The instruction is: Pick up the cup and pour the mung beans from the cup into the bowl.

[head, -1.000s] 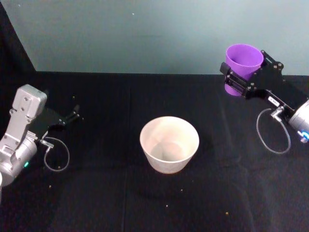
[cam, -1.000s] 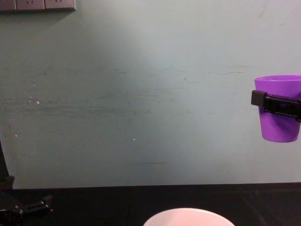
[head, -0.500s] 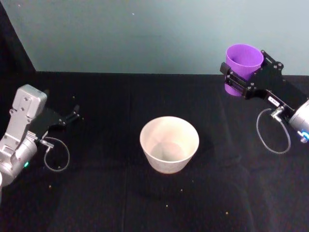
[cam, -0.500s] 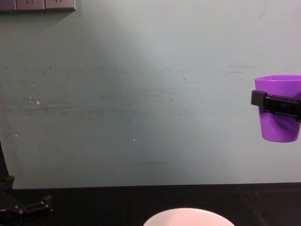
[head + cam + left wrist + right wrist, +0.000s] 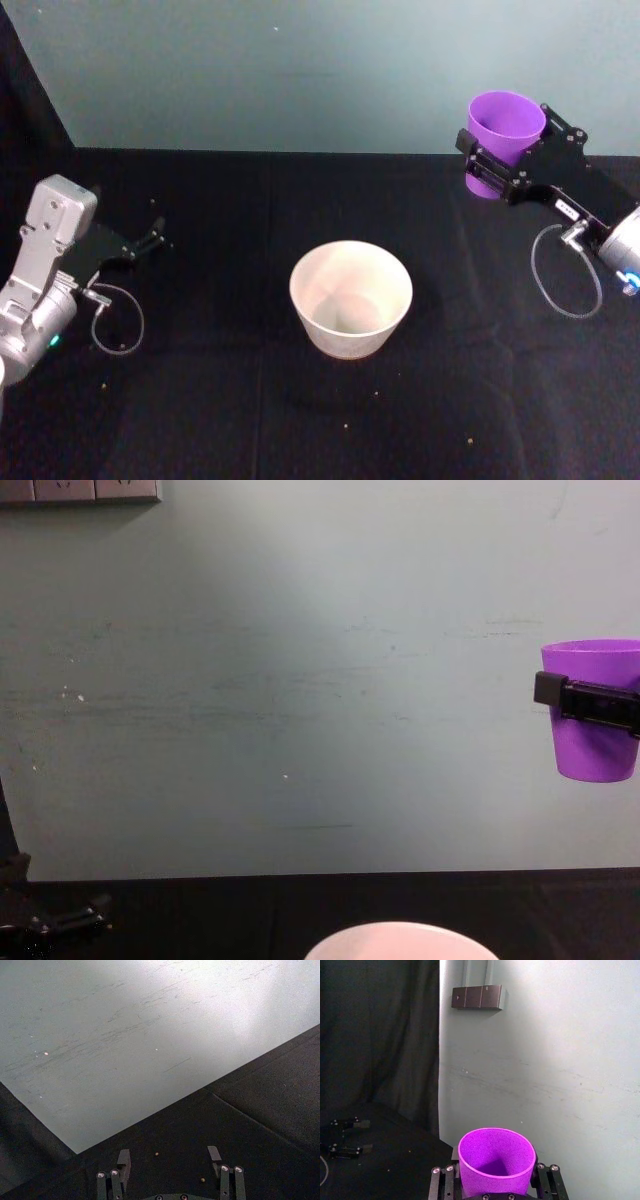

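in the right tool point(image 5: 492, 164), a smooth tapered cup point(image 5: 506, 122).

No text, label or number can be read.

Black cloth-covered table point(image 5: 250, 200), dark and matte from back edge to front. Carries the bowl point(image 5: 350, 298) upright near its middle, rim up, pale inside, base flat on the cloth. Shows a faint crease point(image 5: 268, 250) just left of the bowl, running back to front. Bears a few small pale specks point(image 5: 376, 393) in front of the bowl, one farther front and to its right, another well off to its left.
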`<action>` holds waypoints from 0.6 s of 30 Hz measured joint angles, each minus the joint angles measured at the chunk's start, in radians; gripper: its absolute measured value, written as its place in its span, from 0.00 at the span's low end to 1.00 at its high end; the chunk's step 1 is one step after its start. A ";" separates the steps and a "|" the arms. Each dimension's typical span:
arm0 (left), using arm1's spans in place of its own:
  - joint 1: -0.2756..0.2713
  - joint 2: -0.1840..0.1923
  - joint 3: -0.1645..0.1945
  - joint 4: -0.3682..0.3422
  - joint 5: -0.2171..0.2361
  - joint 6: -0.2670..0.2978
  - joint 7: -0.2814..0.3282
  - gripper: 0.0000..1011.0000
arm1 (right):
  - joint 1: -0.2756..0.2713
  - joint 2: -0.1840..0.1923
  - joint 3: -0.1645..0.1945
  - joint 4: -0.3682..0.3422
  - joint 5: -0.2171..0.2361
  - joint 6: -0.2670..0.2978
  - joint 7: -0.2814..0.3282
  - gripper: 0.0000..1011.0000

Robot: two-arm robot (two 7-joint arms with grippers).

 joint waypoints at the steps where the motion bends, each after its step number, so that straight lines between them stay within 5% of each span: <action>1: 0.000 0.000 0.000 0.000 0.000 0.000 0.000 0.99 | 0.000 0.000 0.000 0.000 0.000 0.000 0.000 0.75; 18: 0.000 0.000 0.000 0.000 0.000 0.000 0.000 0.99 | 0.000 0.000 0.000 0.000 0.000 0.000 0.000 0.75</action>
